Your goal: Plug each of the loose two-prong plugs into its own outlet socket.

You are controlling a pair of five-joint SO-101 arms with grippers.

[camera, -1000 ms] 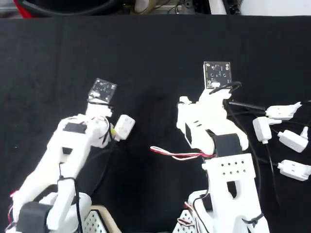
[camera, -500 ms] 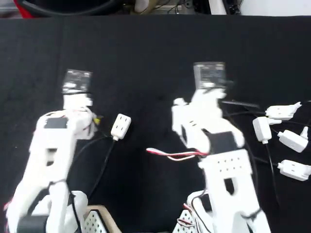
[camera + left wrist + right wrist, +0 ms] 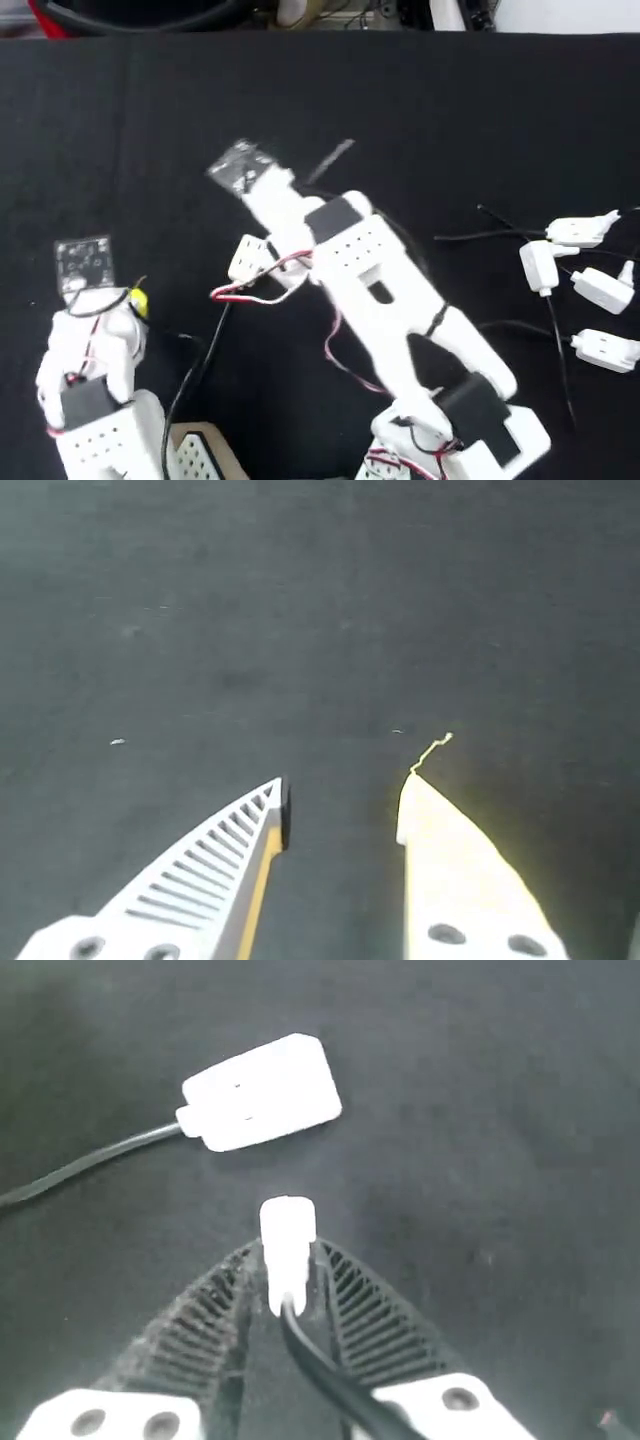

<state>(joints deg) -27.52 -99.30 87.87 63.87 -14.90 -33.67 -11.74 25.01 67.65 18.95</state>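
White plug (image 3: 287,1225) clamped in the right hand (image 3: 286,1255), near the outlet socket (image 3: 262,1092).
Left hand (image 3: 343,802) hangs spread apart above the black worktop (image 3: 300,600).

Left gripper (image 3: 340,805) parted, tips apart (ribbed one, plain one) over bare black table (image 3: 300,630)

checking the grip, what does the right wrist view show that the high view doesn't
Right wrist view: the right pincer shut on a white plug, short of the outlet socket, not touching. High view: four white plug or socket pieces at the table's right, and the left arm. Both: the outlet socket, its black cord, the black cloth.
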